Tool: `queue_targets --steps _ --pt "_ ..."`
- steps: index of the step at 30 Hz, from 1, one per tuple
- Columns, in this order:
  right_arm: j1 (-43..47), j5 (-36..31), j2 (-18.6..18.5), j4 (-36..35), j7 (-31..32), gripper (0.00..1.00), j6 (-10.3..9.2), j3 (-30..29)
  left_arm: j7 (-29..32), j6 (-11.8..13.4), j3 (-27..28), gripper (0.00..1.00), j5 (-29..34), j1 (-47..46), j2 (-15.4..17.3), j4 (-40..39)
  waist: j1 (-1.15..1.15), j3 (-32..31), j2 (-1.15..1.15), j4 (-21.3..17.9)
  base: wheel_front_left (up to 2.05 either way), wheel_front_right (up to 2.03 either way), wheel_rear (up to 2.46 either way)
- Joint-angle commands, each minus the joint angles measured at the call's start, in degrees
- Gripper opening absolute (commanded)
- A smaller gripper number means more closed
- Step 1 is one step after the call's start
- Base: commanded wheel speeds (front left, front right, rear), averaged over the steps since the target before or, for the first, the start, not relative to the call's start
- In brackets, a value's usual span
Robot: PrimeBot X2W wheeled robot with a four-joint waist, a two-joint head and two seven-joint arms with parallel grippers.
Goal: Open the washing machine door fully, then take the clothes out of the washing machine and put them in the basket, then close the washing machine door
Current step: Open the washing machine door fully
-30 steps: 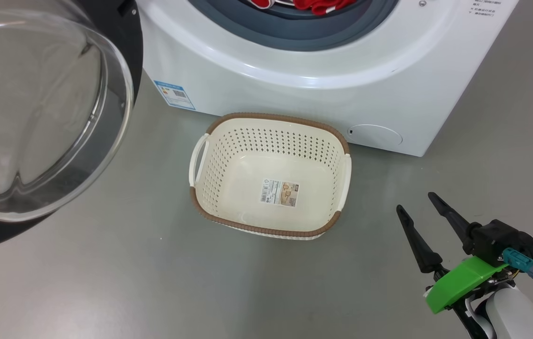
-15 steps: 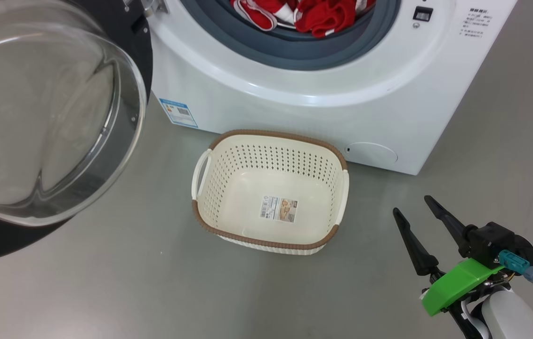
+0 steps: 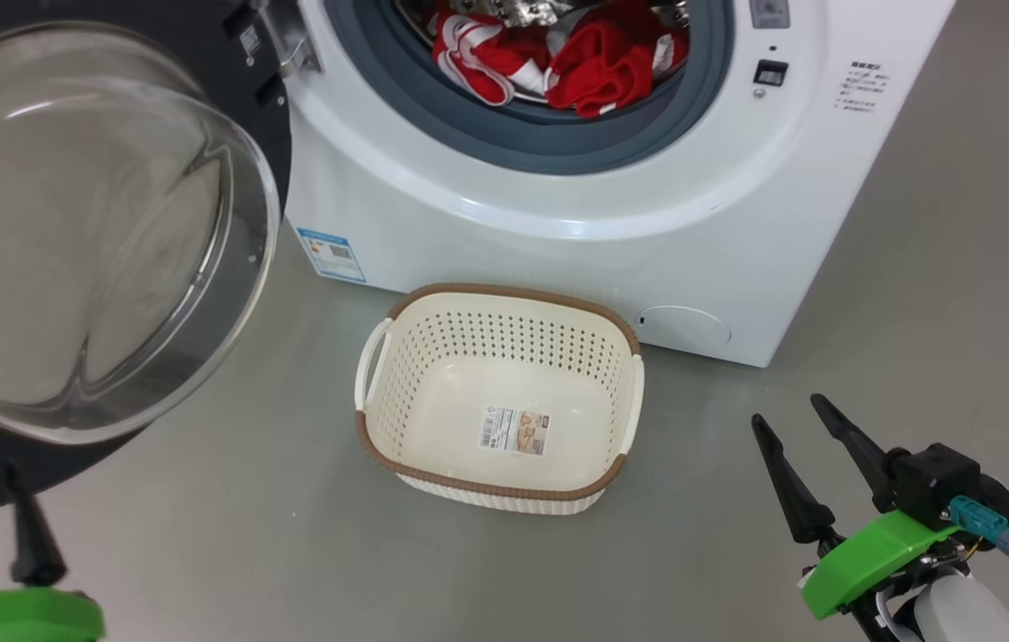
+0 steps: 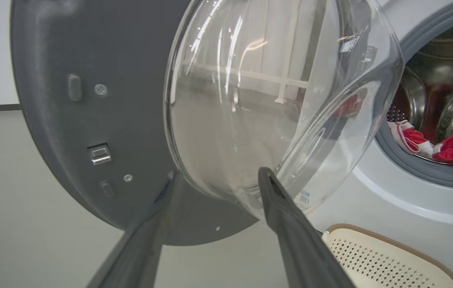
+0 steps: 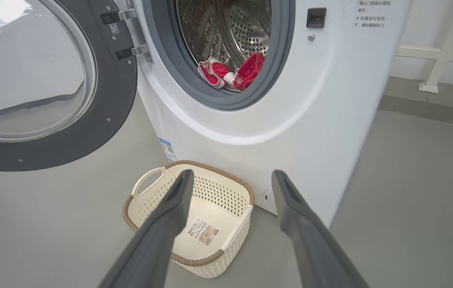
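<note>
Washing machine (image 3: pixel 558 232) first: the big white box stands on the grey floor (image 3: pixel 201 535) with its mouth uncovered, so the drum can be reached from the front. The washing machine door (image 3: pixel 94 241) hangs on its hinge at the left of the opening, swung well out, its clear glass bowl bulging toward the room. I would judge it open wide enough for an arm to pass, though whether it is at its full stop I cannot tell.

The basket (image 3: pixel 504 291) sits on the floor just in front of the machine, below the opening and a little toward the hinge side. It holds nothing, only a paper label on its bottom. That spot makes sense to me: anything lifted out over the grey seal (image 3: pixel 522 147) has a short way down into it.

The clothes (image 3: pixel 598 76), red with white trim, lie heaped inside the drum just behind the seal, none of them out yet.

The left pincer (image 4: pixel 217 176) is down by the door's lower edge with its fingers spread apart and nothing between them, a release pose as far as I can see. The right pincer (image 3: pixel 788 410) hangs to the right of the basket, well clear of it, fingers likewise apart and empty, pointing toward the basket and the front of the machine. It looks the better placed to reach in for the clothes.
</note>
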Motion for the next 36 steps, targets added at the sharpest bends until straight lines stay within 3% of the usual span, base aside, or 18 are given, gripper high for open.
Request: queue_targets --steps 1,10,16,29,36 --pt "1.0 0.0 0.3 -1.3 -0.7 1.0 0.09 0.5 -0.3 -0.2 -0.6 1.0 -0.6 1.7 1.5 -3.0 0.0 -1.0 0.0 -1.1 0.0 0.0 0.0" --pt "2.7 -0.1 0.7 -1.9 -0.7 1.0 0.09 -2.8 -0.3 -0.2 -11.3 1.0 -3.2 6.4 0.5 -7.9 0.0 -2.1 0.0 -4.7 0.0 0.0 0.0" --pt "3.6 -0.4 1.4 -2.8 -0.7 1.0 0.09 -4.8 -0.3 -0.2 -16.7 1.0 -6.3 8.8 2.1 -11.3 0.0 -2.1 0.0 -9.0 0.0 0.0 0.0" --pt "4.6 -0.7 2.2 -4.0 -0.7 1.0 0.09 -8.1 -0.3 -0.2 -24.5 1.0 -9.3 10.8 5.3 -14.6 0.0 -1.4 0.0 -17.1 0.0 0.0 0.0" --pt "5.4 -0.9 2.3 -4.7 -0.7 1.0 0.09 -9.5 -0.3 -0.2 -25.6 1.0 -10.5 11.5 6.0 -16.7 0.0 -1.6 0.0 -19.7 0.0 0.0 0.0"
